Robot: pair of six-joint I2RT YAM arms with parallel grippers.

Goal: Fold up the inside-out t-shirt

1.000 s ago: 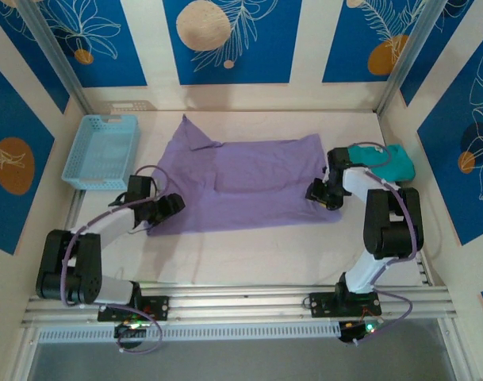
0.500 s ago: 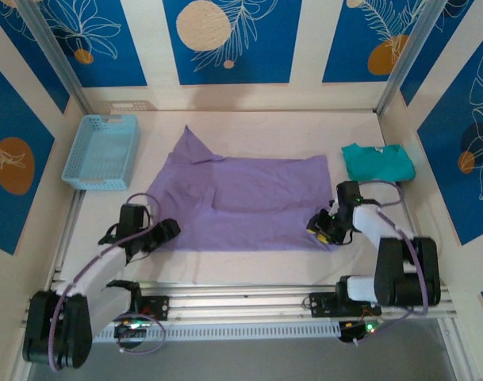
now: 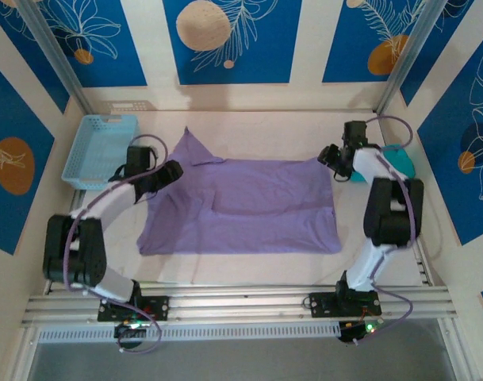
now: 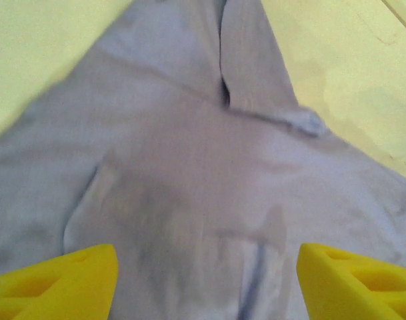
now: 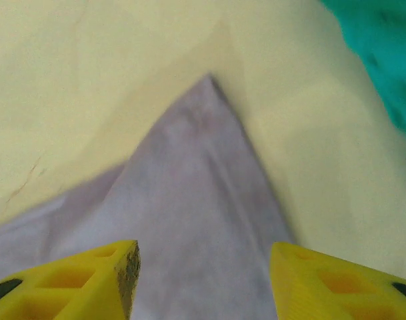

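left pincer (image 4: 207, 267) and right pincer (image 5: 204, 260) parted, empty, over inside-out t-shirt (image 3: 241, 202)

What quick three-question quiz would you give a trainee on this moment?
1. True or false: the left gripper holds the t-shirt up off the table.
2. What lies just right of the right gripper? A) teal shirt B) towel C) bowl
3. Fill in: both grippers' jaws stand ____.

Key: 1 false, the t-shirt lies spread on the table; 2 A; 3 open.
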